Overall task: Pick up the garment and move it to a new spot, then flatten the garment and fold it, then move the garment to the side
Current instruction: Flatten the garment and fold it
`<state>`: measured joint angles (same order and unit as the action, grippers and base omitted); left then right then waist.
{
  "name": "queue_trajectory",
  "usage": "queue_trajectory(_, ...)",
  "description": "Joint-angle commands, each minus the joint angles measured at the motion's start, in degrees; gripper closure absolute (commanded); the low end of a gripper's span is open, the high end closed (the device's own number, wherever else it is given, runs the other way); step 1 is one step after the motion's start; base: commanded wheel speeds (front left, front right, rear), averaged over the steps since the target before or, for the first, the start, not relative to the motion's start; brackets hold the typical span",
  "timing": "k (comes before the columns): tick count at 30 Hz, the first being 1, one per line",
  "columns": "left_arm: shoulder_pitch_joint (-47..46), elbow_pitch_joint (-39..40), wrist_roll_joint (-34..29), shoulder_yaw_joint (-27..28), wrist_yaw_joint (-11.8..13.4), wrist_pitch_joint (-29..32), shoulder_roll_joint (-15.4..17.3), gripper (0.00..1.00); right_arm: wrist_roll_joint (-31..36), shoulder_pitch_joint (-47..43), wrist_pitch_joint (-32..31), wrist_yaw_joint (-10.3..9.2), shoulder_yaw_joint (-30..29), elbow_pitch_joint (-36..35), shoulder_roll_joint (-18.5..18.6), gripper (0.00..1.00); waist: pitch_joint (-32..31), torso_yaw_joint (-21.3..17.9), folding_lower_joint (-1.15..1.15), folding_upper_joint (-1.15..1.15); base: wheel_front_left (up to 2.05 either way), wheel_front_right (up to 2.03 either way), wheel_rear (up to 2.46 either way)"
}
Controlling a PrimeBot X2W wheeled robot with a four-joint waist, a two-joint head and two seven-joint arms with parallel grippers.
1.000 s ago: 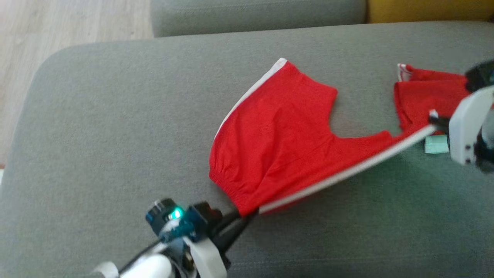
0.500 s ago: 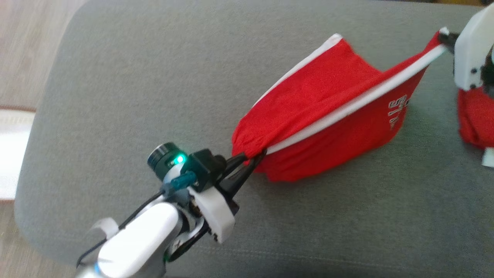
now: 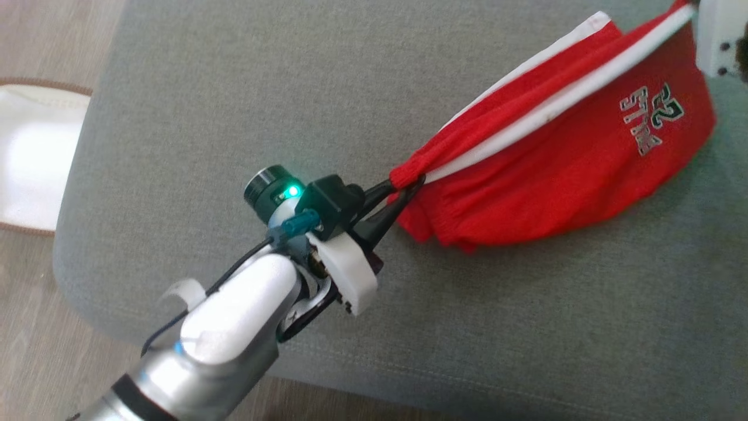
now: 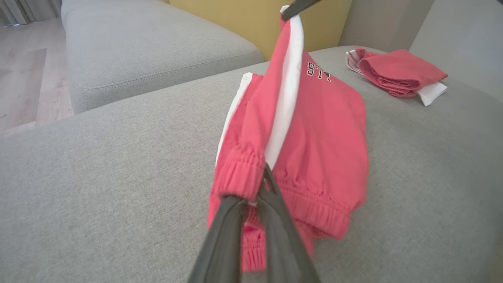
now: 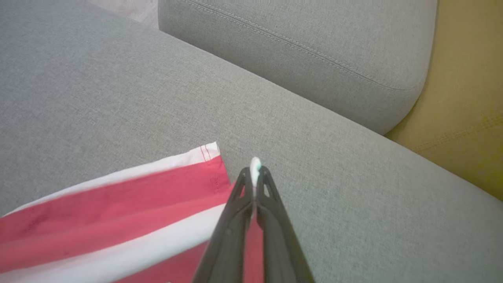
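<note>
At the elasticated waistband, the left gripper (image 3: 406, 187) is pinching the red shorts (image 3: 555, 169) with its jaws nearly closed. The right gripper (image 5: 255, 171) is clamping shut on the white-striped hem corner, seemingly stretching that edge taut to fold one half over the other. The shorts are hanging between them, partly resting on the grey sofa cushion (image 3: 234, 88); a second earlier they were lying spread open, and now they are doubling over, lettering showing.

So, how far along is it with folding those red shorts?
Picked up: the shorts hang doubled over between both shut grippers, the left gripper on the waistband, the right gripper at the leg end, their lower part resting on the sofa. Flattening, finishing the fold and setting them aside remain.
</note>
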<state>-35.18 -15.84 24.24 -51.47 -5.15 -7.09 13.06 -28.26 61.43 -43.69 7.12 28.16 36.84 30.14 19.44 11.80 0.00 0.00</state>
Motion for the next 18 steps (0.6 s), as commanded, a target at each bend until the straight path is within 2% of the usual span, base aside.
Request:
queue_trajectory(1, -2.8, 0.8, -0.5, 1.7, -0.4, -0.8, 0.5, 1.0, 0.4, 2.1, 1.0, 0.36, 0.4, -1.0, -0.6, 1.0, 1.1, 0.7, 0.0, 0.0, 0.0, 0.0, 0.0)
queue_trajectory(13, -6.7, -8.1, -0.9, 0.5, -0.9, -4.2, -2.8, 1.0, 1.7, 8.5, 10.9, 0.36, 5.7, 9.9, -3.5, 1.0, 4.9, 2.6, 0.0, 0.0, 0.0, 0.0, 0.0)
queue_trajectory(14, -6.8, -8.6, -1.0, 0.5, -0.8, -4.4, -3.0, 1.0, 1.8, 8.8, 11.8, 0.36, 6.0, 10.5, -3.6, 0.74, 5.1, 2.7, 0.0, 0.0, 0.0, 0.0, 0.0)
queue_trajectory(15, -7.0, -9.1, -0.9, 0.6, -0.6, -4.6, -3.2, 1.0, 1.7, 9.0, 12.6, 0.36, 6.1, 11.3, -3.7, 0.0, 5.2, 2.8, 0.0, 0.0, 0.0, 0.0, 0.0)
queue_trajectory(16, -7.1, -9.6, -1.0, 0.6, -0.5, -4.8, -3.4, 0.57, 1.7, 9.3, 13.4, 0.36, 6.3, 12.1, -3.8, 0.0, 5.4, 2.9, 0.0, 0.0, 0.0, 0.0, 0.0)
queue_trajectory(17, -7.3, -10.1, -1.1, 0.6, -0.3, -5.0, -3.5, 0.03, 1.6, 9.5, 14.3, 0.36, 6.4, 12.8, -4.0, 0.0, 5.5, 2.9, 0.0, 0.0, 0.0, 0.0, 0.0)
queue_trajectory(18, -7.4, -10.6, -1.1, 0.7, -0.1, -5.2, -3.7, 0.0, 1.5, 9.7, 15.1, 0.36, 6.5, 13.4, -4.2, 0.0, 5.5, 2.9, 0.0, 0.0, 0.0, 0.0, 0.0)
